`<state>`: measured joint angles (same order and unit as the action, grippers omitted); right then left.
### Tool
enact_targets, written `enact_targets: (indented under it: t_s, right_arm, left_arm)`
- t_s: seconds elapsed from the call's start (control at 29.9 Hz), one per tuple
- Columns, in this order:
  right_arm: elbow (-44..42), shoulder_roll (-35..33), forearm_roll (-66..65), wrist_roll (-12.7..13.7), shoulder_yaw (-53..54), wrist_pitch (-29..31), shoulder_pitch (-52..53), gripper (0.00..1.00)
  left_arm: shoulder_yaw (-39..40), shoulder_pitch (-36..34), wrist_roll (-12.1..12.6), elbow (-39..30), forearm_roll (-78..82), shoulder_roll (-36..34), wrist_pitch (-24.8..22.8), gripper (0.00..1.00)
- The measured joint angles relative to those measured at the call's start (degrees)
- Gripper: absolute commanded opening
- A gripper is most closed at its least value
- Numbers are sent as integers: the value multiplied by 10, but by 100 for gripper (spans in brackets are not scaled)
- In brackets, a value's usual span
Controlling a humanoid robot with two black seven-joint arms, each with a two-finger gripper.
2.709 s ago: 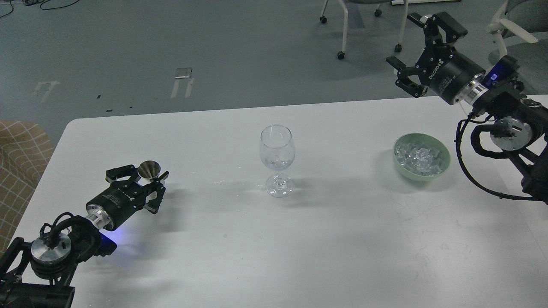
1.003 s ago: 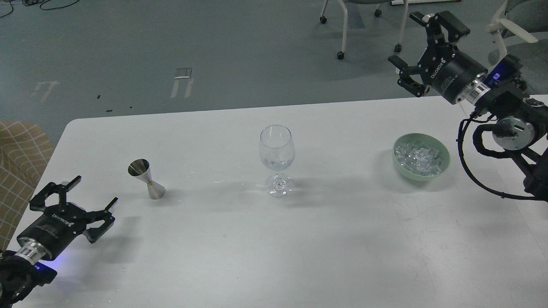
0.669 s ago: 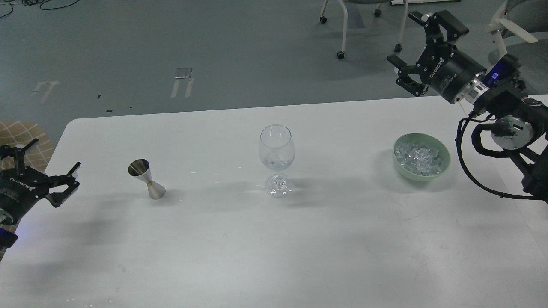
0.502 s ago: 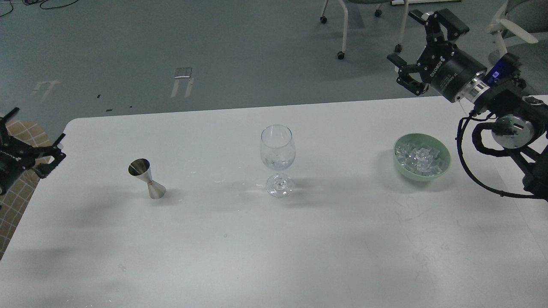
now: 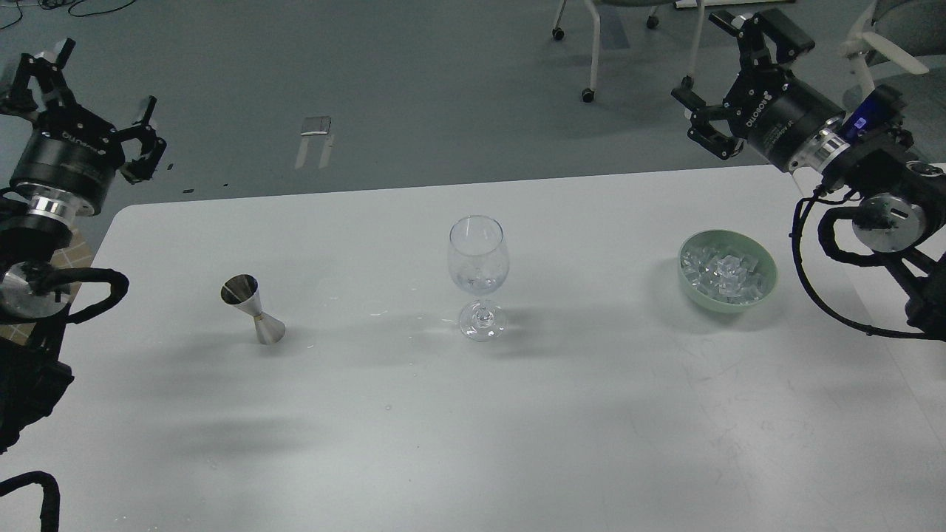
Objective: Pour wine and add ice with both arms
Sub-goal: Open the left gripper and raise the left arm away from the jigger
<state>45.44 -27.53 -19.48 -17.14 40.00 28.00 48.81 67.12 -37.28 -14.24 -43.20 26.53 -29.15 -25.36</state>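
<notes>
**Q:** What occupied the field, in descending order of size?

**A:** The white table [image 5: 517, 443] filled most of the view, with grey floor beyond its far edge. Next came the two black arms. The left arm [image 5: 29, 244] rose along the left margin; its claw [image 5: 77, 96] was held above the floor past the table's far-left corner, fingers spread apart and holding nothing. The right arm [image 5: 879, 214] entered from the right margin; its claw [image 5: 739, 70] was raised beyond the table's far-right edge, fingers likewise spread and empty.

**Q:** And the things on the table?

**A:** A clear stemmed glass [image 5: 478, 273] stood upright near the table's centre. A pale green bowl [image 5: 728, 270] sat well to its right, near the right arm. A small steel jigger [image 5: 253, 310] stood upright well to the left of the glass. No claw touched any of the three.

**Q:** Where were the wine and the ice?

**A:** The ice [image 5: 723, 269] lay heaped as clear cubes inside the green bowl. In the lower part of the glass's bowl there were faint glints [image 5: 477, 283]; whether they marked the wine, a cube or both could not be told. Whether the jigger contained any liquid could not be told either.

**Q:** Anything smaller?

**A:** A few small wet-looking specks [image 5: 380, 314] showed on the table between the jigger and the glass's foot.
</notes>
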Motion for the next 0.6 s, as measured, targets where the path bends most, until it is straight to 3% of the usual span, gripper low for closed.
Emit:
enact_targets:
  t_s: [0.17, 0.6]
  right_arm:
    - [5, -27, -31, 0, 0, 0, 6, 100]
    - [107, -180, -249, -3, 1, -5, -2, 100]
  left_arm:
    - [-69, -36, -8, 2, 40, 1, 0, 98]
    - [-78, -54, -13, -4, 56, 77, 14, 98]
